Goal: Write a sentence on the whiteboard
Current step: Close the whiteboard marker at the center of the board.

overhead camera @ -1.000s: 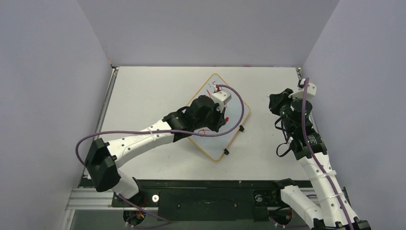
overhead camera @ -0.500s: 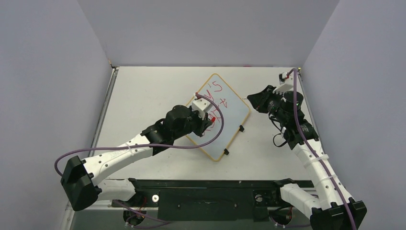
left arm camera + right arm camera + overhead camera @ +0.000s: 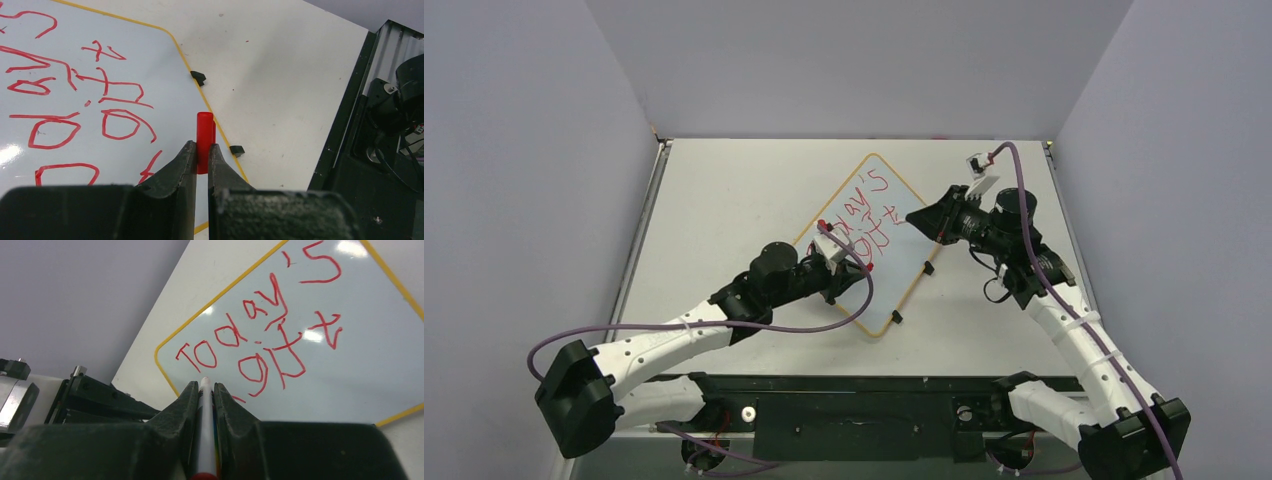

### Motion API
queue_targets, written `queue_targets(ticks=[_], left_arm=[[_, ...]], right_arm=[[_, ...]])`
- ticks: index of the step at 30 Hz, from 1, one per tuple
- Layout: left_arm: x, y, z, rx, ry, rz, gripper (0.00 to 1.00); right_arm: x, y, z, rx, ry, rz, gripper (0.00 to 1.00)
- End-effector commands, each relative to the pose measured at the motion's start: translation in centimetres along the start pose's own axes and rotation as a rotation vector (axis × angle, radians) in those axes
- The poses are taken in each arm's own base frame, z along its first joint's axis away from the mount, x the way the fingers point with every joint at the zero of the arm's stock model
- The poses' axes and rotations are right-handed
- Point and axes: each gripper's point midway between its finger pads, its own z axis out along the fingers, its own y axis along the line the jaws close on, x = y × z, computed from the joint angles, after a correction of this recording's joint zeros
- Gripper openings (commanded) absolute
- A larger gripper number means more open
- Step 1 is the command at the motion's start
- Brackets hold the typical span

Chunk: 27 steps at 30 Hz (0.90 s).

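The whiteboard (image 3: 896, 280) lies flat on the worktop (image 3: 724, 190), turned so that one corner points at the back wall, and the sentence (image 3: 871, 215) fills its far half in red handwriting. In the right wrist view the sentence (image 3: 260, 340) reads "Today's" over "gift", with one more red stroke before "gift" partly hidden behind the fingers. Two small black clips (image 3: 198, 77) sit on the whiteboard's tan-orange frame, on the edge nearest the right arm's base. The left tool (image 3: 861, 265) hangs over the whiteboard's middle, just below the writing, and is clenched on a short red cap (image 3: 204, 135) that stands up between its fingertips. The right tool (image 3: 914, 218) reaches in from the whiteboard's right side, over the frame close to the end of the writing. It is closed tight around a slim white marker (image 3: 204, 435) with a red end, which runs along the gap between its fingers (image 3: 187, 400). The marker's tip is held clear above the whiteboard.
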Motion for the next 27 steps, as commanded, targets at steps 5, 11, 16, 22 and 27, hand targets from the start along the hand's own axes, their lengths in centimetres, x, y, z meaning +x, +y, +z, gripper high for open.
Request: queue_targets(ticks=[5, 11, 16, 22, 27], left_arm=[[-3.6, -1.2, -0.7, 0.083, -0.162, 0.054, 0.00], [-3.5, -0.9, -0.7, 0.076, -0.165, 0.047, 0.00], [-3.5, -0.9, -0.7, 0.076, -0.168, 0.042, 0.00], [-3.6, -0.9, -0.8, 0.079, -0.177, 0.039, 0.00], [-3.7, -1.0, -0.9, 0.084, -0.183, 0.039, 0.00]], right_arm=[[1.4, 3.6, -0.2, -0.159, 0.056, -0.109, 0.00], [3.2, 4.1, -1.1, -0.196, 0.085, -0.117, 0.00], [4.0, 4.8, -1.6, -0.230, 0.104, -0.123, 0.00], [4.9, 5.0, -1.7, -0.244, 0.123, -0.120, 0.00], [5.7, 5.2, -1.6, -0.253, 0.145, -0.117, 0.00]])
